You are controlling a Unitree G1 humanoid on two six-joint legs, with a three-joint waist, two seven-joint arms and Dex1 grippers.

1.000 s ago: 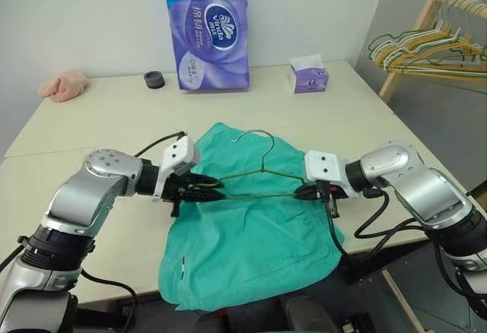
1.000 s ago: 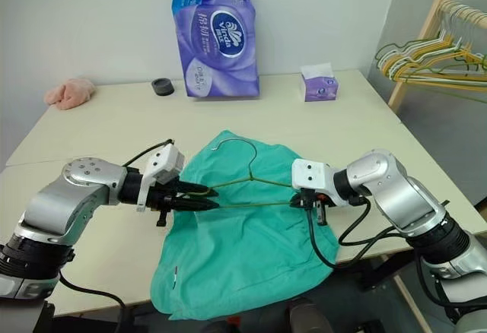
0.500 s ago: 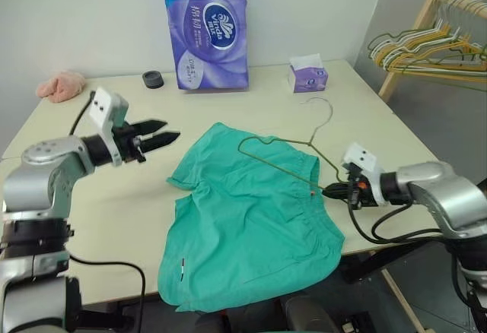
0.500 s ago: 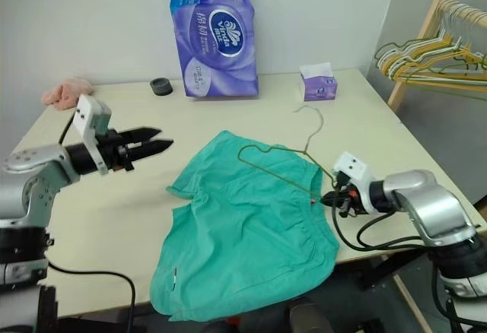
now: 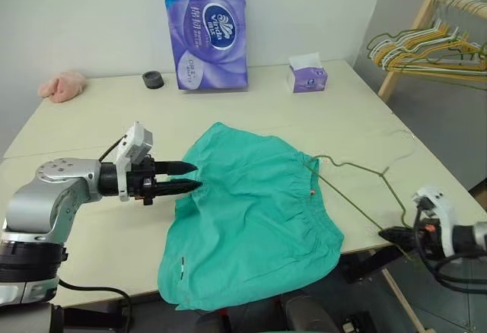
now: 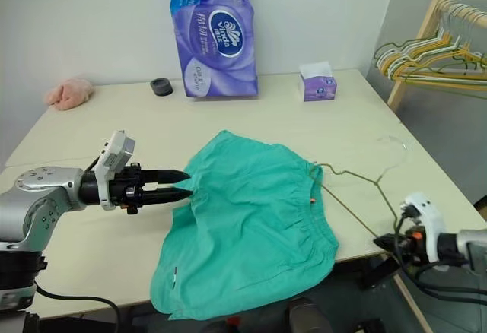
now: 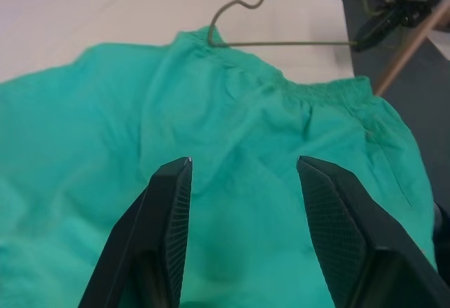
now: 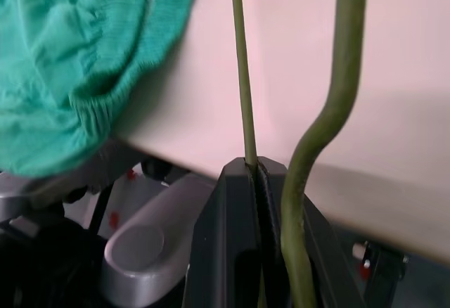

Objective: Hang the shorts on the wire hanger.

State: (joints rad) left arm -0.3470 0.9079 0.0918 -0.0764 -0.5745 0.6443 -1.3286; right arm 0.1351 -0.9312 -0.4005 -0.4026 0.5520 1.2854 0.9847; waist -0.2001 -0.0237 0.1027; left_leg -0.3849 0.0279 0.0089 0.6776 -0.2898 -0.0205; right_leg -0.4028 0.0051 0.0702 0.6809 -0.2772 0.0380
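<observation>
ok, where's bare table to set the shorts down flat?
Widest free patch: the table between the roll pack, pink cloth and shorts. A smaller one lies between the tissue box and hanger. Crowded: the near right edge, where the right tool holds the hanger.

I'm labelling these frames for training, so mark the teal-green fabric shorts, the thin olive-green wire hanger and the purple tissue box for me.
teal-green fabric shorts (image 5: 255,219): left eye view, middle of the cloth.
thin olive-green wire hanger (image 5: 351,204): left eye view, its straight lower wire.
purple tissue box (image 5: 307,79): left eye view, front face.
</observation>
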